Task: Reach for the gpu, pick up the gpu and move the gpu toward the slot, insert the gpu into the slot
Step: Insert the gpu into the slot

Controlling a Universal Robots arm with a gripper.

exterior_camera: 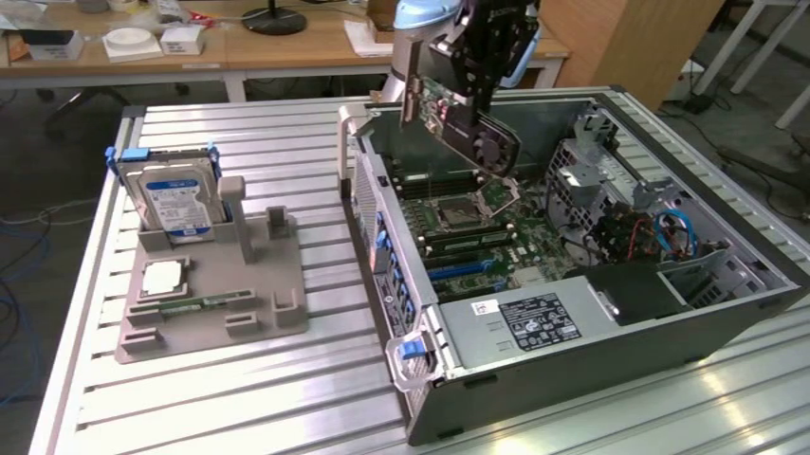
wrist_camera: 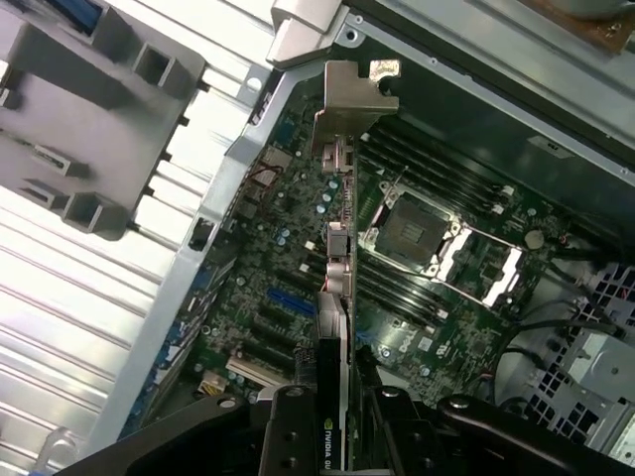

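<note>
One gpu [wrist_camera: 338, 248] is pinched edge-on by the pincer [wrist_camera: 342, 412], jutting out beyond its fingertips over the motherboard [wrist_camera: 258, 248].

Blue-labelled hard drive [exterior_camera: 174, 197] upright in grey fixture [exterior_camera: 209, 334], memory stick [exterior_camera: 196, 305] flat.

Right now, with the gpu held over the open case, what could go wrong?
1. The gpu, clamped in the pincer, hangs over the motherboard beside the CPU socket; a misaligned descent might hit the socket.
2. Its metal bracket sits close to the case wall and may snag.
</note>
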